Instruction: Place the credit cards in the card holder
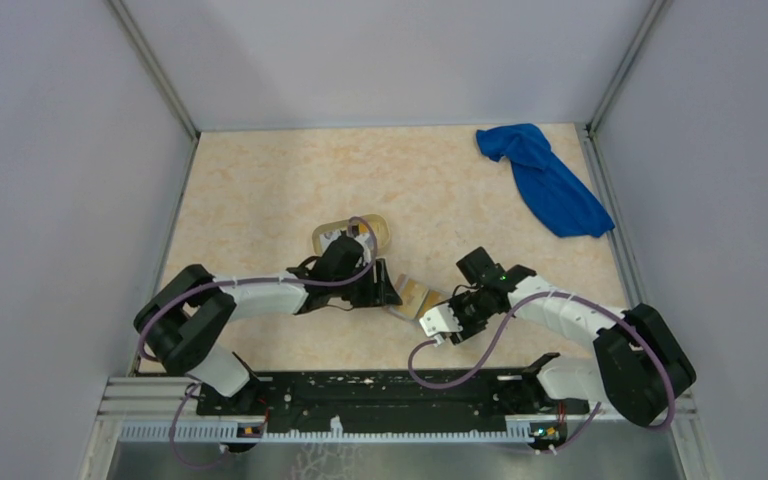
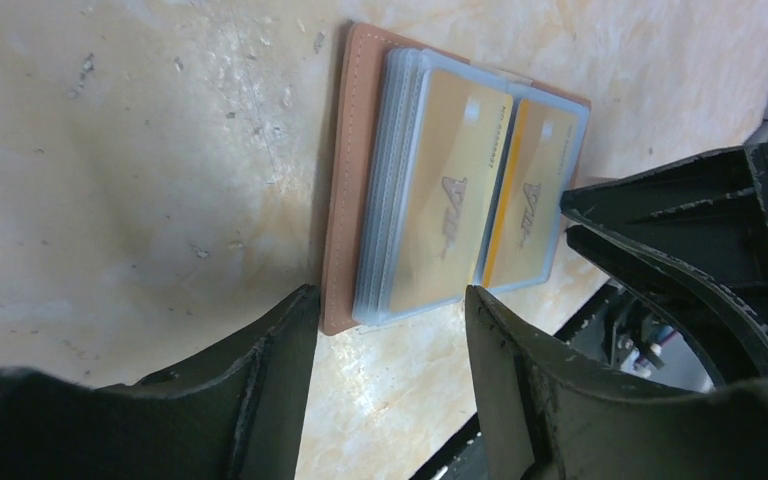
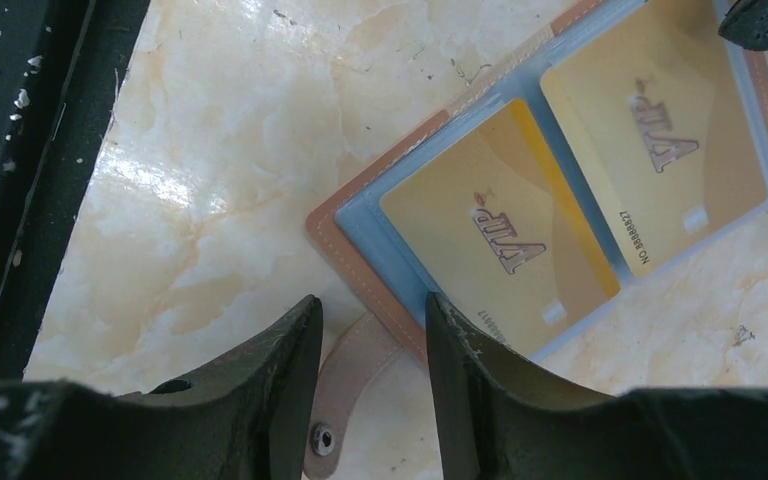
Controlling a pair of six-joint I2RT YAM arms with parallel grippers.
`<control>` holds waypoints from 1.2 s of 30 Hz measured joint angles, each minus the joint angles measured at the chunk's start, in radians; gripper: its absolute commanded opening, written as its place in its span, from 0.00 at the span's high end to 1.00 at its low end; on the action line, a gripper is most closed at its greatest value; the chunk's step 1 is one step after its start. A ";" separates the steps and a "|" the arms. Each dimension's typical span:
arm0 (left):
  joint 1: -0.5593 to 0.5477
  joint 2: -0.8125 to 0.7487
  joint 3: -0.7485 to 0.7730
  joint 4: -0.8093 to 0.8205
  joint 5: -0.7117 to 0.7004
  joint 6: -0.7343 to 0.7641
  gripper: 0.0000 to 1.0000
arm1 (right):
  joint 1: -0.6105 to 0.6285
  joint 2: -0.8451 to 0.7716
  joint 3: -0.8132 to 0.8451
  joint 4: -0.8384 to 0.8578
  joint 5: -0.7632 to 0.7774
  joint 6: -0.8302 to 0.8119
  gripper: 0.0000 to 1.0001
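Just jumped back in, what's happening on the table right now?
The tan card holder lies open, with two gold VIP cards already showing in its clear slots. The left gripper and right gripper both hover open at its edges, holding nothing; the right one is over the snap strap.

Here's the table [image 1: 260,190], cream marble-look top catching soft glare, pale grey walls [image 1: 390,60] rising on its left, far and right sides. Metal posts [image 1: 155,65] slant up from its two far corners (blue cloth [image 1: 550,185] crumpled by the right one).
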 measured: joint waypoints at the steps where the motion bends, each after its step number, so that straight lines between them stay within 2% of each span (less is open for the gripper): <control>1: 0.000 0.001 -0.007 0.014 0.010 -0.005 0.42 | 0.000 0.001 0.000 -0.001 0.000 0.000 0.59; 13: 0.007 0.006 -0.113 0.313 0.152 -0.136 0.49 | 0.020 0.032 0.021 -0.018 0.008 0.002 0.62; 16: 0.007 0.006 -0.113 0.348 0.159 -0.154 0.55 | 0.026 0.032 0.023 -0.017 0.010 0.003 0.62; 23: -0.003 0.025 -0.112 0.365 0.152 -0.161 0.67 | 0.026 0.026 0.025 -0.018 0.009 0.016 0.56; 28: -0.025 0.036 -0.087 0.317 0.120 -0.147 0.75 | 0.004 -0.021 0.026 -0.071 -0.038 0.015 0.42; 32: -0.029 0.036 -0.065 0.288 0.096 -0.126 0.83 | -0.055 -0.075 0.041 -0.121 -0.110 0.006 0.42; 36: -0.035 0.037 -0.041 0.268 0.086 -0.104 0.95 | -0.094 -0.087 0.063 -0.130 -0.163 0.042 0.50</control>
